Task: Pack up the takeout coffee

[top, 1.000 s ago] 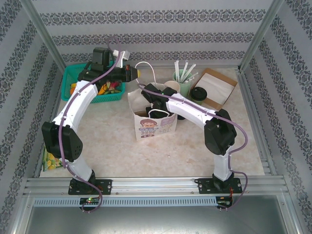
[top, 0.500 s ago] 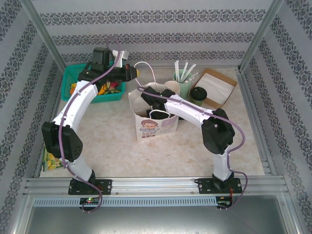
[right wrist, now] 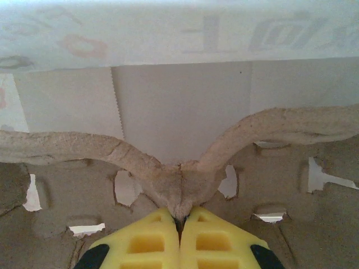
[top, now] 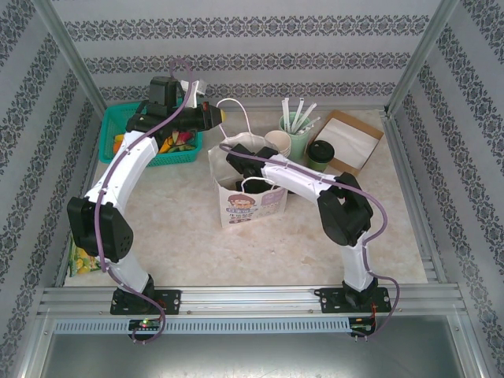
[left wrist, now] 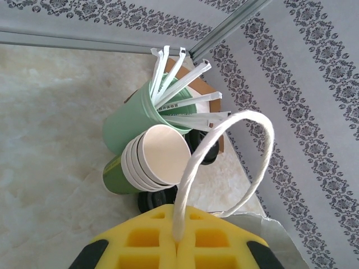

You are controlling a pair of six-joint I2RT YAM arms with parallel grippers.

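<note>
Your left gripper (left wrist: 178,241) clamped on bag handle (left wrist: 224,126), right gripper (right wrist: 180,221) clamped on cardboard tray (right wrist: 84,151), coffee (top: 320,153) near far edge of desk (top: 181,213)

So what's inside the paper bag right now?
The right gripper, shut on the ridge of a pulp cup carrier, which covers most of the paper bag floor. The takeout coffee stands outside, by the tumbler.

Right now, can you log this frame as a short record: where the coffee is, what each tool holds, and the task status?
coffee: upright beside the straw tumbler, right of the bag, not packed
bag: standing open mid-table
left tool: shut on the rope handle
right tool: inside the bag, shut on a pulp carrier
status: coffee untouched
</note>
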